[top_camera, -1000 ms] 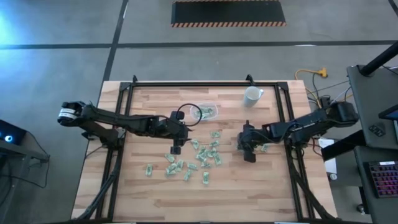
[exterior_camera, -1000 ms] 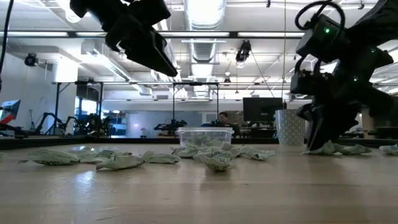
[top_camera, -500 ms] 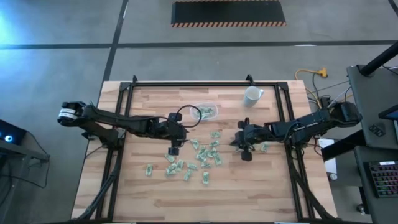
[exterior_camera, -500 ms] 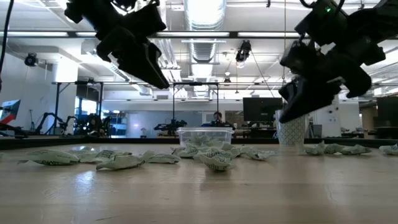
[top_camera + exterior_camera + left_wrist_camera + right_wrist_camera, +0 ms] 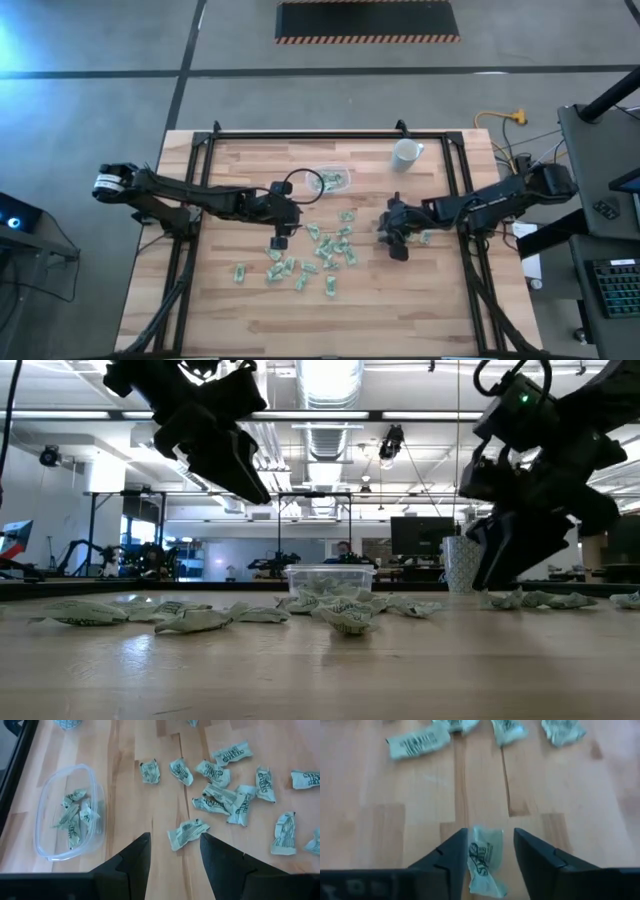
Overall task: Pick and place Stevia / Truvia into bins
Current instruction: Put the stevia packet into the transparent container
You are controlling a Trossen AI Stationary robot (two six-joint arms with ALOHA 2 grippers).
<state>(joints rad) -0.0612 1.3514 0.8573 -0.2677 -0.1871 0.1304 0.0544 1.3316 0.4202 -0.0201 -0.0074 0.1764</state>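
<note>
Stevia packets (image 5: 187, 831), crinkled paper, clear rounded bin (image 5: 46, 849)

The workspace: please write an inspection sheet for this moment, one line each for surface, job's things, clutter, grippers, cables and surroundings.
Surface: wooden table, light planks, inside a black frame.
Job's things: many sweetener packets scattered mid-table; clear container toward the far edge already holds a few packets.
Clutter: white cup near the far right corner.
Grippers: left gripper open, above a packet beside the container; right gripper open, with a crumpled packet between its fingers.
Cables: yellow cable on the floor beyond the right corner.
Surroundings: grey floor, striped mat at the far side, a keyboard on a desk to the right.
</note>
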